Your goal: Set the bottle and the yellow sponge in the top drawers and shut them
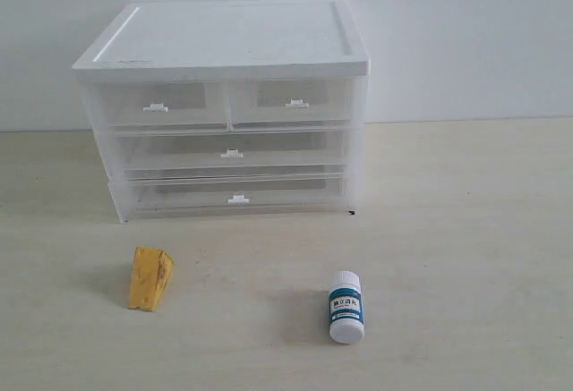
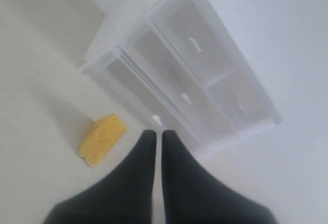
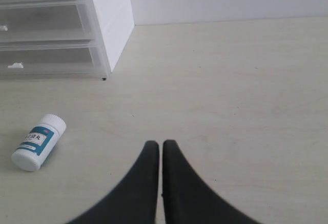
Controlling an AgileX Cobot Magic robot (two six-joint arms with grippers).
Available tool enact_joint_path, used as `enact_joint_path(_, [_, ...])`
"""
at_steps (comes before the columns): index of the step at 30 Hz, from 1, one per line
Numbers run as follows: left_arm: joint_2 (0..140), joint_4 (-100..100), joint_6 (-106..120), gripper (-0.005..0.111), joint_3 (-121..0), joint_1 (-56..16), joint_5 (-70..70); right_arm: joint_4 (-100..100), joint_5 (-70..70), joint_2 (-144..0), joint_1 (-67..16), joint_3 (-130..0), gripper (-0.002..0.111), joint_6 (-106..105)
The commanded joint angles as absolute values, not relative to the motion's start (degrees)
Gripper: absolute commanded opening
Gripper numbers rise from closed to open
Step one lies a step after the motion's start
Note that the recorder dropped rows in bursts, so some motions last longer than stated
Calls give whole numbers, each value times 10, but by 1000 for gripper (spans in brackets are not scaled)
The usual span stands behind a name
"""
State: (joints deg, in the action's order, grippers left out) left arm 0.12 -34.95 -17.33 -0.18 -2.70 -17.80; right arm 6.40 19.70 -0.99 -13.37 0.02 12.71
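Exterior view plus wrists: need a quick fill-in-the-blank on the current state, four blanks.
1. The yellow sponge sits to the ____ of the bottle in the exterior view.
2. The bottle stands ____ on the table.
3. Both top drawers are ____.
4. The left gripper and right gripper each hold ____.
Missing: left; upright; closed; nothing.

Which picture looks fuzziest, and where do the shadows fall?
Left wrist view: soft focus throughout, drawer cabinet and yellow sponge blurred. Exterior view: sharpest, even light, faint shadows toward the image's left of sponge and bottle. Right wrist view: bottle fairly crisp, right gripper edges soft.
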Motion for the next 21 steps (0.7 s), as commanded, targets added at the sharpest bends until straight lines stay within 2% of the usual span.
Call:
enact_joint_path(1, [0,-476,-180,4,0,-30,-170,64,192,-7,-131,0,0,129])
enact_joint_path(4, [0,-476,-155,4,0,-30,-131,64,192,-7,-131,0,0,129])
enact_joint_path(9, [0,-499,-42,4,0,-30,-175,64,192,-7,-131,0,0,129])
enact_joint_path(14, [0,-695,214,4,0,-30,-186,64,192,-7,-131,0,0,129])
enact_joint_path(17, [6,-828,376,4,-12,-30,-238,64,192,-7,-131,0,0,129])
enact_joint_path(21, [115,-861,489,4,-79,-30,-245,64,192,-7,-131,0,0,129])
